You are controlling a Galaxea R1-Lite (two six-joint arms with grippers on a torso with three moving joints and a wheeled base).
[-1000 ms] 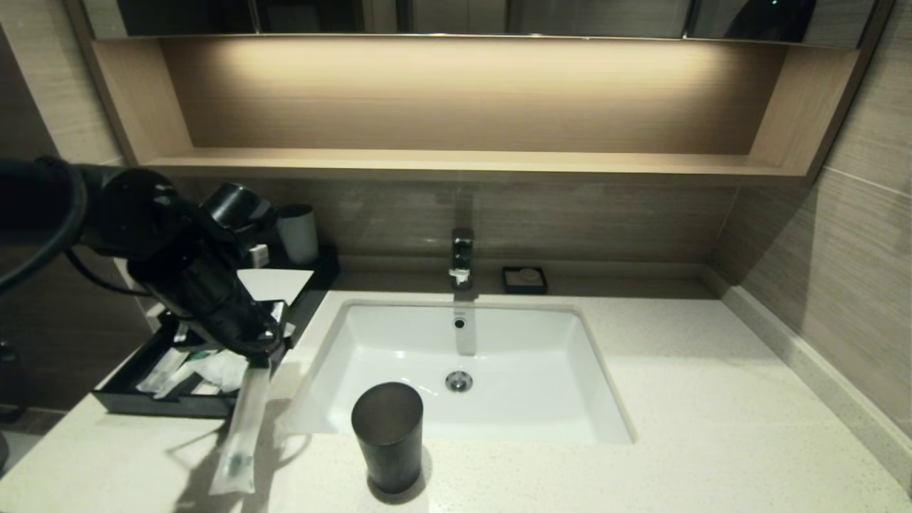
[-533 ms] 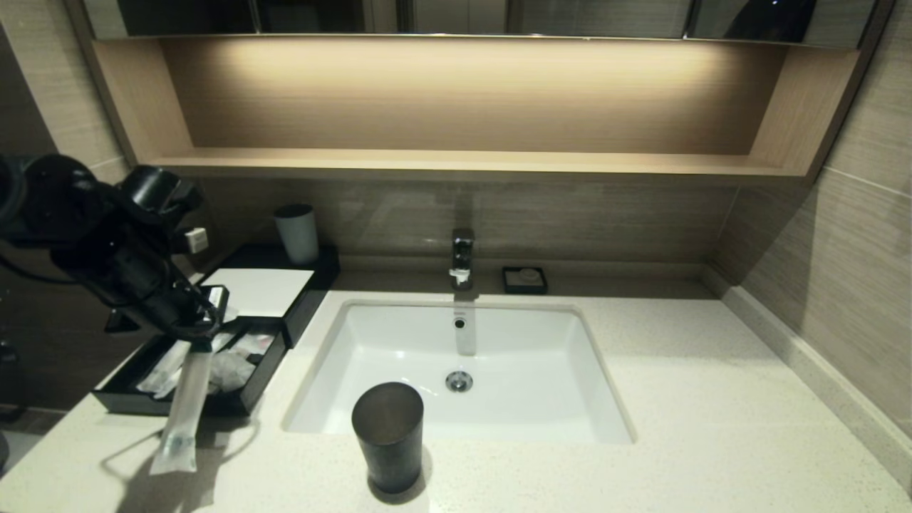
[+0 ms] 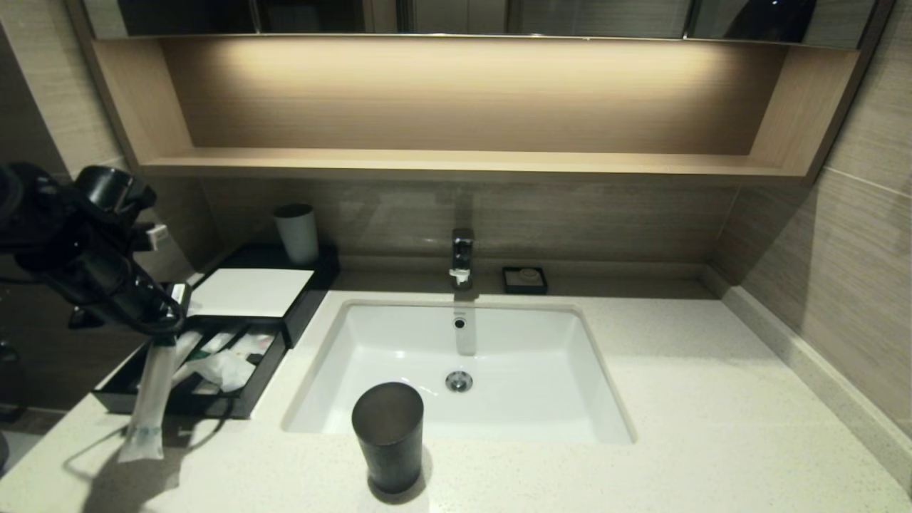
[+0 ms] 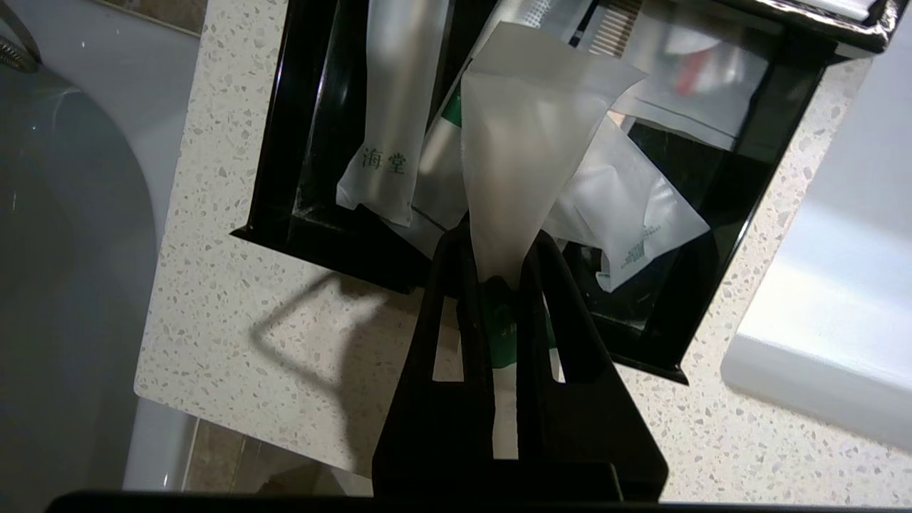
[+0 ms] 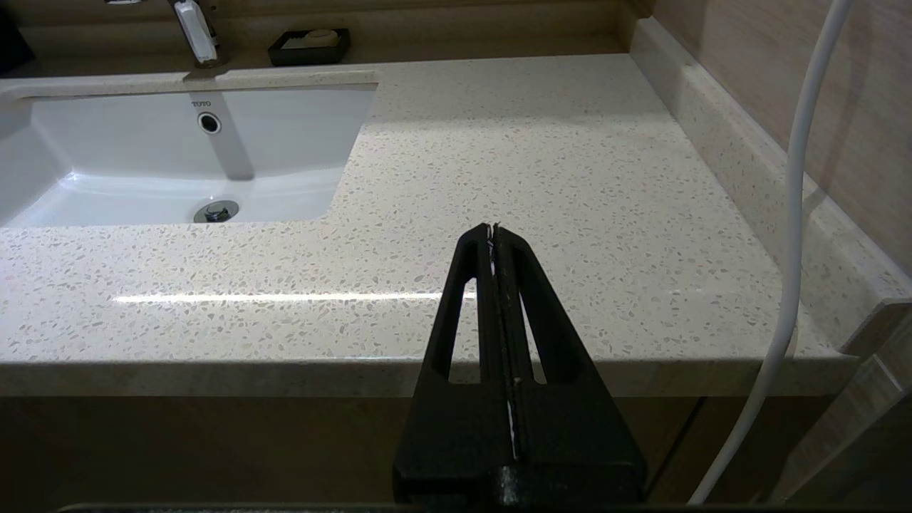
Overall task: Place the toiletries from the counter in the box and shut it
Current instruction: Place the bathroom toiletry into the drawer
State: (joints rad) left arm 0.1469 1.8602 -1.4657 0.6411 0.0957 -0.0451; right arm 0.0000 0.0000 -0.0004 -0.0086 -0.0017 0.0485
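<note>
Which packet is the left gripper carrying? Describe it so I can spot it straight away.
Start at the white basin, then go left to the open black box. Over its front edge, the left gripper pinches a long translucent packet that hangs down, green band near its lower end, while the other packets lie inside.

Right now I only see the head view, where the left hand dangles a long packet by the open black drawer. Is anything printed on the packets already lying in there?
Observer: Yes. The left wrist view shows green characters on one packet in the drawer of the box.
Operator: How does the hand grip its own packet?
Observer: The left hand pinches the held packet at one end, and a green label shows between the fingers.
Operator: Where is the other hand?
Observer: The right hand is shut and empty, in front of the counter edge, to the right of the basin.
</note>
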